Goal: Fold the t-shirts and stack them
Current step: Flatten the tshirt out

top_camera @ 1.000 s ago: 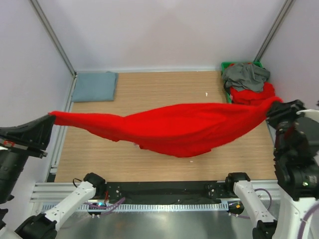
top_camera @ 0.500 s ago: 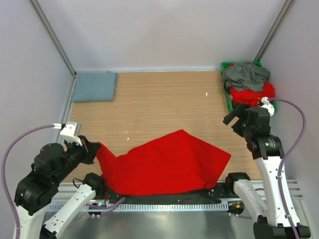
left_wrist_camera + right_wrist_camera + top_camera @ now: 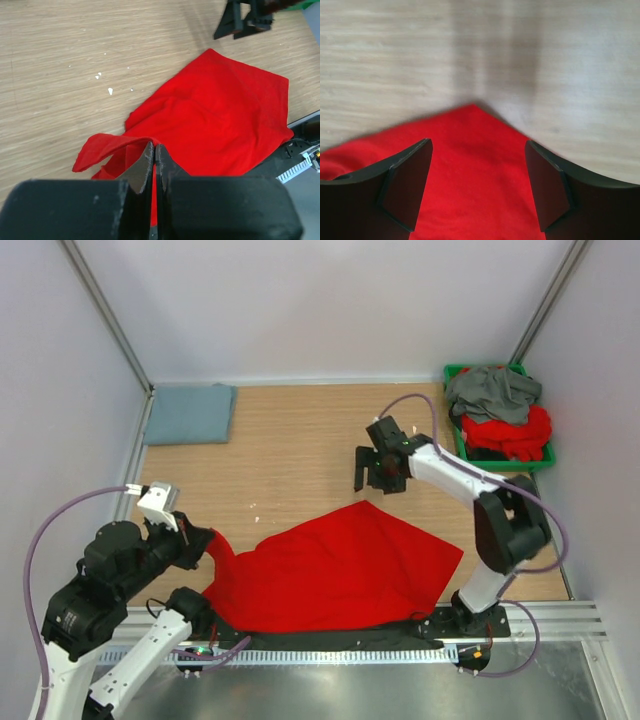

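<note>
Pale walls (image 3: 330, 300) close in a light wooden table (image 3: 300, 430) on three sides. The biggest thing on it is a red t-shirt (image 3: 340, 570), spread loosely on the near half, with its near hem reaching the dark strip at the table's front edge. Its left end rises off the wood in a twisted strip to the left gripper (image 3: 205, 545). In the left wrist view that gripper's fingers (image 3: 145, 165) are pressed together on a fold of the red cloth, the rest of the shirt fanning out beyond and to the right of the tips. The right gripper (image 3: 380, 472) hangs just past the shirt's far peak. In its wrist view its fingers (image 3: 405, 185) stand wide apart with nothing between them, the pointed red corner lying on the wood below the gap and bare table beyond. Well to the right of those fingers, against the right wall, is a green bin (image 3: 450, 372) with a dark grey t-shirt (image 3: 492, 392) heaped on top and bunched red t-shirts (image 3: 512, 432) spilling over its near side. Far beyond the left fingers, in the far left corner, a blue-grey t-shirt (image 3: 188, 412) lies folded flat. A few white specks (image 3: 110, 91) dot the wood just beyond the left fingertips.
</note>
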Controlling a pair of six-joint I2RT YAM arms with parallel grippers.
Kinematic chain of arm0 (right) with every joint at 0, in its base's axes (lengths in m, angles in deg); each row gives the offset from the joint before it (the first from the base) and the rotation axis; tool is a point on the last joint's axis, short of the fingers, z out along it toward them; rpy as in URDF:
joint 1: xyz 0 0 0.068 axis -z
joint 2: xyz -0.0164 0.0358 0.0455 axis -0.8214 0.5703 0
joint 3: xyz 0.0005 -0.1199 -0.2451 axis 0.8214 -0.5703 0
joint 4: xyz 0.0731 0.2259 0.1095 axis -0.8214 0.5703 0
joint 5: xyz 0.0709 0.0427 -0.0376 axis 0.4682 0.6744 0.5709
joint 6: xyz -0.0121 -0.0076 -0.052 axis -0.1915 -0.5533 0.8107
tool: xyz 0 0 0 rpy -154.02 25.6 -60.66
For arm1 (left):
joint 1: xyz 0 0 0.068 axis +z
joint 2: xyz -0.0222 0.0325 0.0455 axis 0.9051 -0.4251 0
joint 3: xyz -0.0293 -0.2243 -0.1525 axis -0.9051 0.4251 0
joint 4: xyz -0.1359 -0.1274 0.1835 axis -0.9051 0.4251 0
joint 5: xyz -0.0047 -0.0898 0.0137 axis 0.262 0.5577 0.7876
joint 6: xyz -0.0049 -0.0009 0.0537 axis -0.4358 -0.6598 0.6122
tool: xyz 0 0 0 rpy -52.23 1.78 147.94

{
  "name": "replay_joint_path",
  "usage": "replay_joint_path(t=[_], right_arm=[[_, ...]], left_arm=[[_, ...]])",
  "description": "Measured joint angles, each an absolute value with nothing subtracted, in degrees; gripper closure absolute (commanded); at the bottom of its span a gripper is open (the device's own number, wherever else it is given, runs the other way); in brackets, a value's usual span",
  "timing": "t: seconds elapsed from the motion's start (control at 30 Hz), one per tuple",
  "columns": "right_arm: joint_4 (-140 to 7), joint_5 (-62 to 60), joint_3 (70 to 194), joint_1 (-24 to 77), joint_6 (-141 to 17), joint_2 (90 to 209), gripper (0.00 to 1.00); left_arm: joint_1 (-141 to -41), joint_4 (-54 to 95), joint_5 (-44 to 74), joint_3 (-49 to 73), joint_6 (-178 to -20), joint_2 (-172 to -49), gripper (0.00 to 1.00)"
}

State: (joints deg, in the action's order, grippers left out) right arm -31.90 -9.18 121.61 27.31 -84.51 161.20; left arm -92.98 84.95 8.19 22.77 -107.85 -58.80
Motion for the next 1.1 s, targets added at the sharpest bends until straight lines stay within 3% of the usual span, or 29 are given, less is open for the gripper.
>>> replay_joint_path(t=[0.2,0.6,0.7,0.77,0.8,0.83,0.93,1.1], right_arm=[[-30.85,-11.72,136.95,21.43,-81.84,177.85,0.23],[-25.08,-16.57,135.14,20.42,-82.85,180.28,0.25],[-24.63,-16.96,134.22,20.29,-83.13,180.25,0.35],[-24.47,-16.98,133.96,20.05,-83.44,180.25,0.49],[-24.49,-16.96,133.94,19.90,-83.66,180.25,0.58],[-24.65,-16.94,133.83,19.66,-83.79,180.25,0.75],[-25.26,-16.66,133.22,19.13,-84.36,179.88,0.99],[-21.81,-18.89,135.75,18.91,-83.90,180.19,0.99]], left_arm=[[-92.98,84.78,8.37,22.79,-107.78,-57.90,1.00],[-92.98,84.75,8.76,22.79,-107.76,-57.55,1.00],[-92.98,84.75,8.78,22.79,-107.76,-57.51,1.00],[-92.98,84.75,8.78,22.79,-107.76,-57.51,1.00],[-92.98,84.75,8.76,22.79,-107.76,-57.51,1.00],[-93.00,84.75,8.76,22.79,-107.76,-57.49,1.00],[-92.98,84.75,8.76,22.79,-107.78,-57.49,1.00],[-92.98,84.27,8.72,22.86,-108.22,-57.90,1.00]])
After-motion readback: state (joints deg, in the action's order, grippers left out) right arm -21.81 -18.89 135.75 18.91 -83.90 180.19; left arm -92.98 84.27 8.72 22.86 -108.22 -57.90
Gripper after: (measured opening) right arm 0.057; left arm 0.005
